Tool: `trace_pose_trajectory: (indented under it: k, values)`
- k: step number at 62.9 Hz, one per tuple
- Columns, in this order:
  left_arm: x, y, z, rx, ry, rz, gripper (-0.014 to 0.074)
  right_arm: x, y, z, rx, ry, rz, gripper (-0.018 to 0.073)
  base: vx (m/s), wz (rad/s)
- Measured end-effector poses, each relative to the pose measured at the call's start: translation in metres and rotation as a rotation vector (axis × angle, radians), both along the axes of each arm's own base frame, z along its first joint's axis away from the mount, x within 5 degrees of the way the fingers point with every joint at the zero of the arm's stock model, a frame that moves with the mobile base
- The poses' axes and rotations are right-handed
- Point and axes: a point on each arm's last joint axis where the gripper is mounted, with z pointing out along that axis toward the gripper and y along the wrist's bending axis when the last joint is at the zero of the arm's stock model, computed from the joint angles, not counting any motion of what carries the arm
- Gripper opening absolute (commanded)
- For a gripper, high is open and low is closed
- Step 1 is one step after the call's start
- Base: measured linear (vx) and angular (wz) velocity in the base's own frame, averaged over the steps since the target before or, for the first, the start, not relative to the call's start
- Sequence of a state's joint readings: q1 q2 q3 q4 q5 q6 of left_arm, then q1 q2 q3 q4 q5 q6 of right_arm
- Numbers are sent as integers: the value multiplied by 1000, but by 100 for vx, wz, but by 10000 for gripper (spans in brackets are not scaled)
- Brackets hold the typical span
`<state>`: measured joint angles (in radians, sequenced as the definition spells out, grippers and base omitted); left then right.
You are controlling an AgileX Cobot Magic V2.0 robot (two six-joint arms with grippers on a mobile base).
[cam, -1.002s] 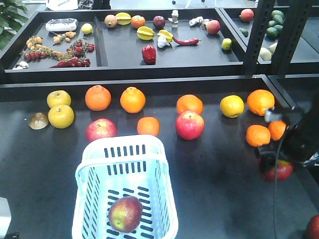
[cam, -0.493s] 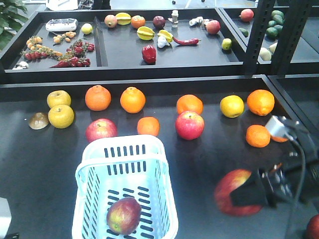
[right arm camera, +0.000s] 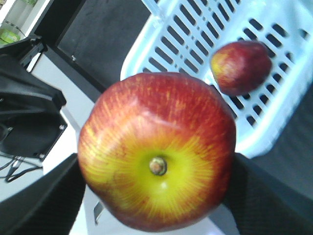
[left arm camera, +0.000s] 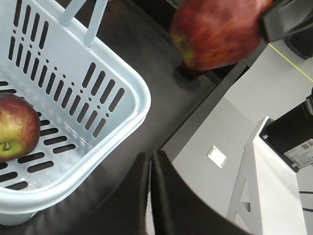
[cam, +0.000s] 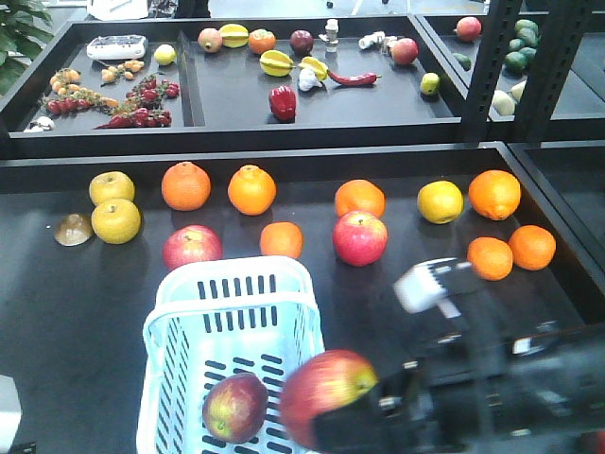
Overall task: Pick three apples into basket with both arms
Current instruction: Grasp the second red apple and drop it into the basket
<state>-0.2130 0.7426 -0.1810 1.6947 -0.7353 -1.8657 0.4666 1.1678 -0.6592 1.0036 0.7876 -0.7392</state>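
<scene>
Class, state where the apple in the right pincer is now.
Front view, lower centre-right: the gripped apple hangs in the right pincer at the basket's right rim, near the apple inside.

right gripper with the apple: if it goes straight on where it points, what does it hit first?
Probably the basket rim, with the held apple leading. It may pass just over it, since height is unclear.

Right tool grips an apple; left tool has its fingers pressed together.
</scene>
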Motion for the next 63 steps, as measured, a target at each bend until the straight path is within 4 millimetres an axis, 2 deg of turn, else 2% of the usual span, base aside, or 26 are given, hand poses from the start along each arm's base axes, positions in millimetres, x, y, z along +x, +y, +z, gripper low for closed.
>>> trace_pose_trajectory:
  k: [13,20,27,37,42,47,56,63]
  values:
    - [0,0,0,0,0,0,-6,8,39,-28,-63,-43,-22,25,0,0]
    - [0,0,0,0,0,0,-6,17,55,-37,-95,-87,-18,96,0,0]
    - [0,0,0,0,0,0,-6,29,71,-38,-103,-118,3,235,0,0]
    - [0,0,0,0,0,0,-6,42,85,-40,-104,-122,15,515,0,0]
    - [0,0,0,0,0,0,-6,45,88,-40,-102,-125,15,615,0,0]
    - [0,0,0,0,0,0,-6,46,89,-39,-100,-130,17,678,0,0]
    - [0,0,0,0,0,0,-6,47,89,-37,-97,-135,18,685,0,0]
    - [0,0,0,0,0,0,-6,47,89,-37,-97,-134,19,644,0,0]
